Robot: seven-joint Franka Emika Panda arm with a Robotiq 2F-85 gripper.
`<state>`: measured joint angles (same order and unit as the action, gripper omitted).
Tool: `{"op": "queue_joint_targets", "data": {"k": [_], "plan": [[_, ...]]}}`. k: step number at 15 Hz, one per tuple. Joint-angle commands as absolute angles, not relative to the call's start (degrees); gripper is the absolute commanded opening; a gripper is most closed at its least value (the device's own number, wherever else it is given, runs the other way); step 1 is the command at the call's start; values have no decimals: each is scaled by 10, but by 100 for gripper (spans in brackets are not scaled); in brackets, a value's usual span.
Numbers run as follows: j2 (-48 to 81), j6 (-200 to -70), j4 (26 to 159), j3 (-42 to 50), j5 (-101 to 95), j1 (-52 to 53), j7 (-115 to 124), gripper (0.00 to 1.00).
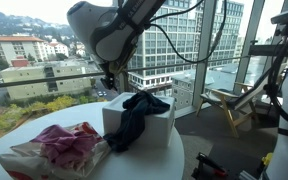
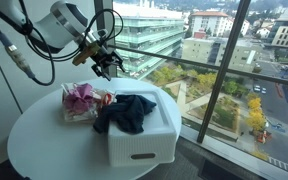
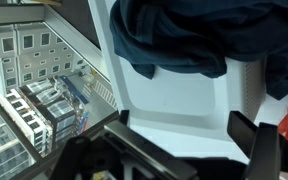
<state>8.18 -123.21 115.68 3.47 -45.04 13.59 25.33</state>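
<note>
dark blue garment [image 2: 124, 112]: seen draped over the flat top of the upturned white bin [image 2: 144, 146], partly hanging down the outside | bin: set on the round surface [image 2: 39, 150] by the window | hand [image 2: 105, 68]: held open, nothing gripped, poised above the bin's edge, near the garment | pink cloth [image 2: 81, 98]: laid just beside the bin

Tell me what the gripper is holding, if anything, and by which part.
Nothing. The gripper stands open and empty, clear of the dark blue cloth garment draped over the white plastic box.
</note>
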Motion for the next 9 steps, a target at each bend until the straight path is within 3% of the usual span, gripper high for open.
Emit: {"op": "queue_joint_targets", "data": {"k": [1, 9], "plan": [[37, -1177, 1205, 21, -454, 99, 336, 100], [20, -1251, 1293, 33, -389, 24, 498, 100]]}}
